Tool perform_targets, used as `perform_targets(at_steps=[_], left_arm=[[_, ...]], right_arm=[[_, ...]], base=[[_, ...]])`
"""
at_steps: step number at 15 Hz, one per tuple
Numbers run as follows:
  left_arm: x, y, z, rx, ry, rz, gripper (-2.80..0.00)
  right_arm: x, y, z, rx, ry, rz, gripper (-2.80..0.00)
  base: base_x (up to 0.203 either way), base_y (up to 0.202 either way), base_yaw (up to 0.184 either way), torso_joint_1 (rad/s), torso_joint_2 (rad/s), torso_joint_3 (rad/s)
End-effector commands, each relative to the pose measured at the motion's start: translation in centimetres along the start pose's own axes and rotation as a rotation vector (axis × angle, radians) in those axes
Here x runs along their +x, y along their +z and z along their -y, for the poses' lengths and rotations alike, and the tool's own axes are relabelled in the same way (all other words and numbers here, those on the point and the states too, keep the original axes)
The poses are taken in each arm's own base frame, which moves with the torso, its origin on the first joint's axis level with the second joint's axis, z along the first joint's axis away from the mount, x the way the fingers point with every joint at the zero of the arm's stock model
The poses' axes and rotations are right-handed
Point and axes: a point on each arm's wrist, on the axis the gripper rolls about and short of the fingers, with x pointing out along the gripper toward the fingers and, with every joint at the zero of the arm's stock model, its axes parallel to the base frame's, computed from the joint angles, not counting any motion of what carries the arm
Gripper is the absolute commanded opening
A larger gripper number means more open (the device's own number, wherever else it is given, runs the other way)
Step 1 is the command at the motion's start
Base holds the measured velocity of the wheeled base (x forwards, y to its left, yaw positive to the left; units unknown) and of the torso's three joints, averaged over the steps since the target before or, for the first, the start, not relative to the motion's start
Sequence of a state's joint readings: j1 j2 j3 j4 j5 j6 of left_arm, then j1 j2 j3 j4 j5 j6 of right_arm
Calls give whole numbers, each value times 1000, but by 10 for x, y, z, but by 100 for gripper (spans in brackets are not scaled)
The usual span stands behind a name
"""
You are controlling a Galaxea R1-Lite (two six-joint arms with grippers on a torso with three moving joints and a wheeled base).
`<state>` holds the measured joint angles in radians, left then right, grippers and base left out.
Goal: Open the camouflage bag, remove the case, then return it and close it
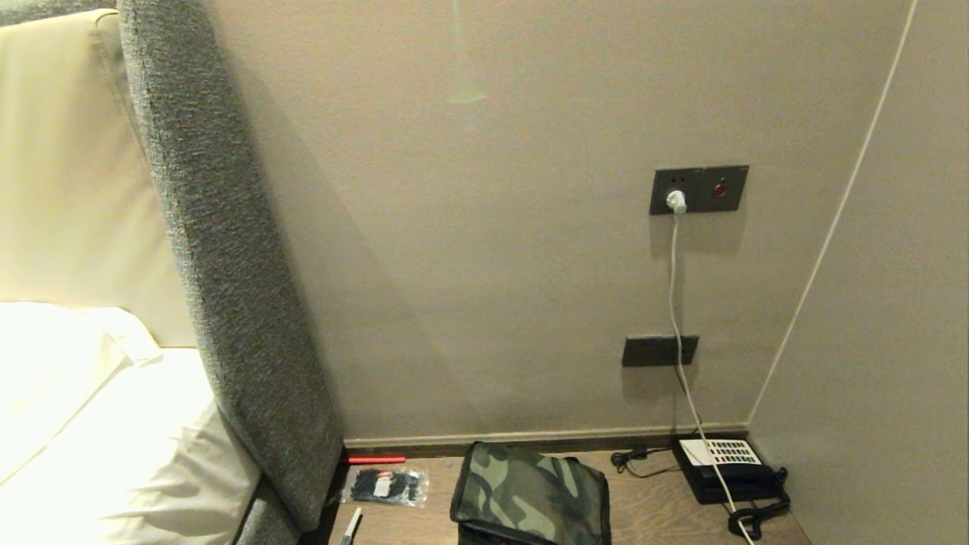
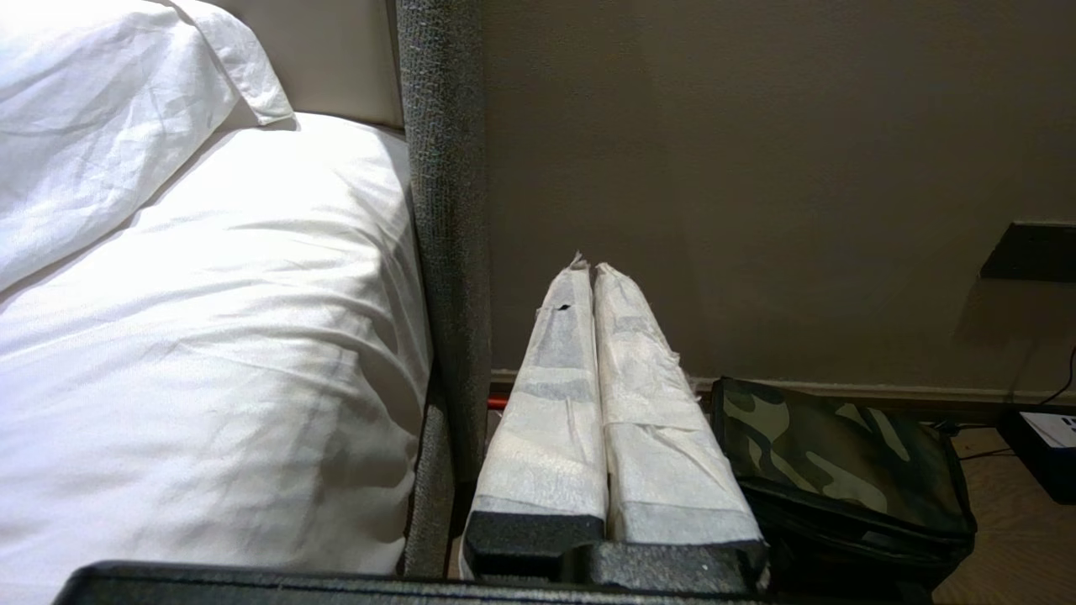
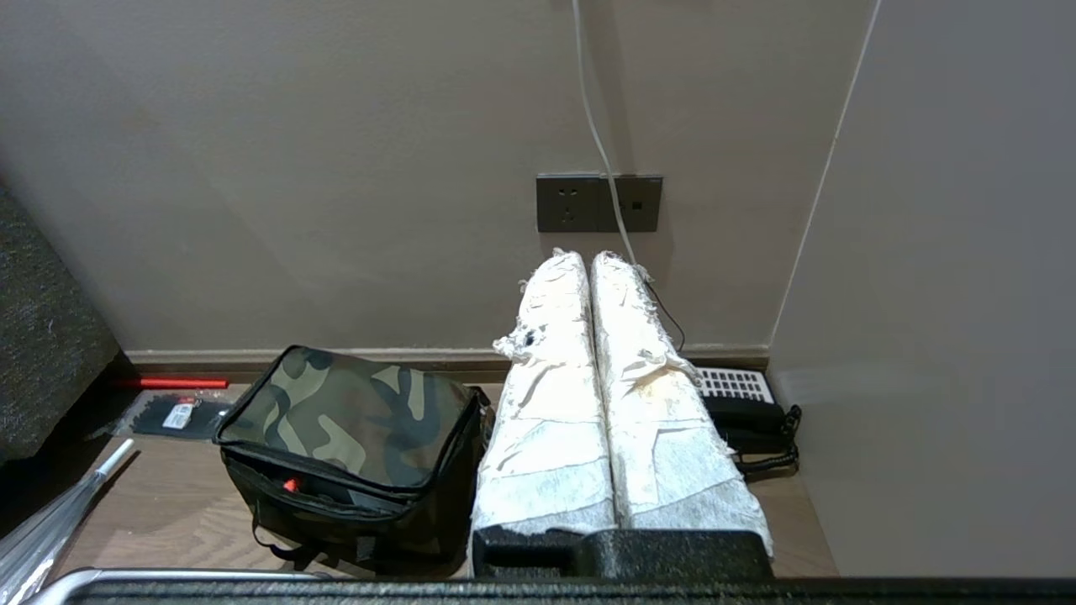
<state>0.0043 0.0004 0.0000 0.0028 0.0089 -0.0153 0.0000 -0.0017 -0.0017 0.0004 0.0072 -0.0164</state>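
The camouflage bag (image 1: 530,496) sits on a wooden bedside table against the wall, at the bottom of the head view. The bag (image 3: 349,416) shows its lid down, with black trim and a small red tab at its front seam. The bag (image 2: 841,454) lies beside my left fingers. The case is hidden. My left gripper (image 2: 591,267) is shut and empty, held back from the table near the bed. My right gripper (image 3: 588,256) is shut and empty, hanging between the bag and the telephone. Neither arm shows in the head view.
A black desk telephone (image 1: 723,465) with a white keypad stands at the table's right, its cord coiled in front. A clear packet of black ties (image 1: 384,485) and a red stick (image 1: 375,459) lie left of the bag. A grey headboard (image 1: 227,265) and white bedding (image 2: 210,336) border the left. A white cable (image 1: 676,303) hangs from the wall socket.
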Motion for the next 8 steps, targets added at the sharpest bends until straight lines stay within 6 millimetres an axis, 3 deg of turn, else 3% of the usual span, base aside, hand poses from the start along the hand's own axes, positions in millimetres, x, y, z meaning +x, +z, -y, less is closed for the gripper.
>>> perform_targets(at_steps=[1,8], left_arm=[[0,-1,0,0,1,-3,-280],[0,-1,0,0,1,-3,-280]], right_arm=[[0,0,0,0,0,0,-280],[0,0,0,8,-1,-1,-280]], base=[[0,0,0,0,0,0],[0,0,0,0,0,0]])
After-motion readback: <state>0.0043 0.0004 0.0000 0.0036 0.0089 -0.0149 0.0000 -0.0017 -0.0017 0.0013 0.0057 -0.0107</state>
